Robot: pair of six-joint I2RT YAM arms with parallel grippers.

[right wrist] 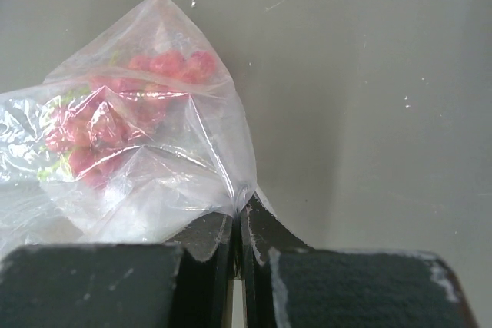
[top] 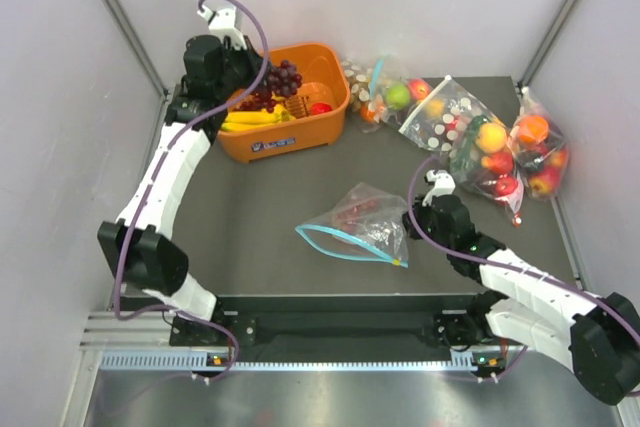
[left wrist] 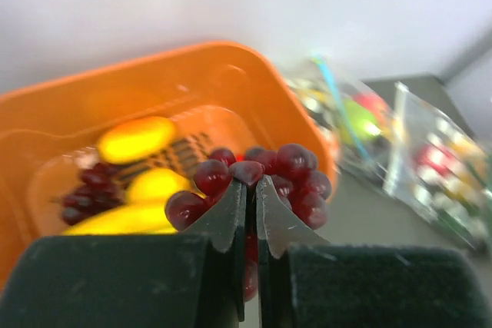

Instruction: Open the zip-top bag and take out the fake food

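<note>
My right fingers [right wrist: 206, 237] clamp a corner of the limp, likely slippery zip-top bag [right wrist: 123, 190], while my left fingers [left wrist: 224, 220] pinch the light grapes [left wrist: 296, 165].

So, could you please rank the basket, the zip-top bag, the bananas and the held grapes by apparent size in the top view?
1. basket
2. zip-top bag
3. bananas and grapes: these look alike. The grapes are held raised, nearer the camera, so I leave them unranked.
</note>
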